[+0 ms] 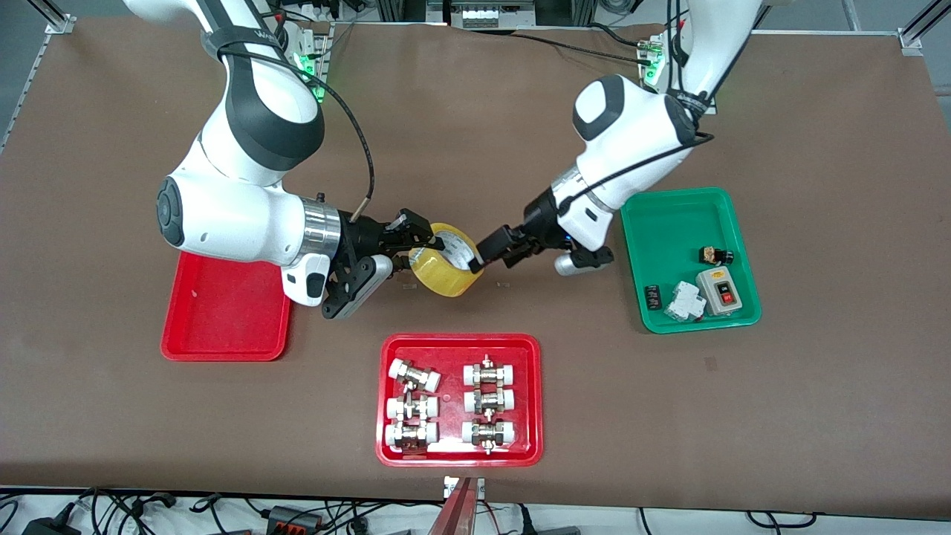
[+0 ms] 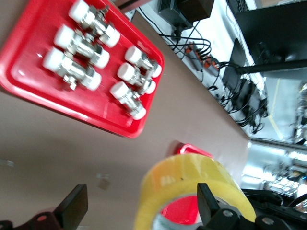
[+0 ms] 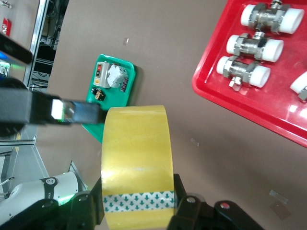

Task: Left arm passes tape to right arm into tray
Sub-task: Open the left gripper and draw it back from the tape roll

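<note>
1. While the tape (image 1: 446,269) hangs over bare desk (image 1: 475,134) between the two arms, the right gripper (image 1: 416,241) pinches its rim; the left gripper (image 1: 487,255) sits at the roll with fingers spread — one inside the core.
2. Open desk lies around the roll; the red tray (image 1: 223,316) sits under the right arm, partly covered.
3. Nearer the camera sits the fittings tray (image 1: 459,455); toward the left arm's end, the green tray (image 1: 669,223).
</note>
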Action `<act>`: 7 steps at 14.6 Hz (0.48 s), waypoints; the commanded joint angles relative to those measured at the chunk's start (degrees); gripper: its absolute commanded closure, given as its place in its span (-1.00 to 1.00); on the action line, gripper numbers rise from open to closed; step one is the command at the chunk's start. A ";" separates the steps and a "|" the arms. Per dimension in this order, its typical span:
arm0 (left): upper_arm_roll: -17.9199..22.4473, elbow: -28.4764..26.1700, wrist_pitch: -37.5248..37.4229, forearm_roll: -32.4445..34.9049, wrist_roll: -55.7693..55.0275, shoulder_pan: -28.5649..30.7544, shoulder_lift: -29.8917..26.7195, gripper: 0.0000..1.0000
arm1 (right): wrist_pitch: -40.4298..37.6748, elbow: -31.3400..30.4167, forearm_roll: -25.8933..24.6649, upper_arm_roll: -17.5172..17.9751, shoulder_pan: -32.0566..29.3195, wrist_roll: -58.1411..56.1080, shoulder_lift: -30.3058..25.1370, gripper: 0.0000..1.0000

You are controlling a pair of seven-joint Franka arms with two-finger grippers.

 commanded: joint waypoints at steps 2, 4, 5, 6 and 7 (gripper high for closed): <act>-0.30 12.17 -32.83 4.45 12.70 11.76 1.05 -1.00 | -1.14 1.00 -0.07 0.21 -1.69 -1.20 1.16 0.19; -0.39 12.90 -41.84 4.45 18.09 15.55 0.79 -1.00 | -1.31 0.48 -0.07 0.04 -2.56 -1.02 1.16 0.19; -0.30 13.33 -45.27 4.80 18.28 16.61 0.62 -1.00 | -1.31 -0.22 -0.07 -0.05 -4.83 -1.20 1.16 0.19; -0.22 15.08 -49.49 5.76 18.28 17.06 0.62 -1.00 | -1.49 -0.93 -0.07 0.04 -7.81 -1.37 1.33 0.18; -0.30 17.79 -55.36 9.25 18.37 17.06 0.70 -1.00 | -1.84 -1.37 -0.07 0.04 -10.10 -1.46 1.42 0.19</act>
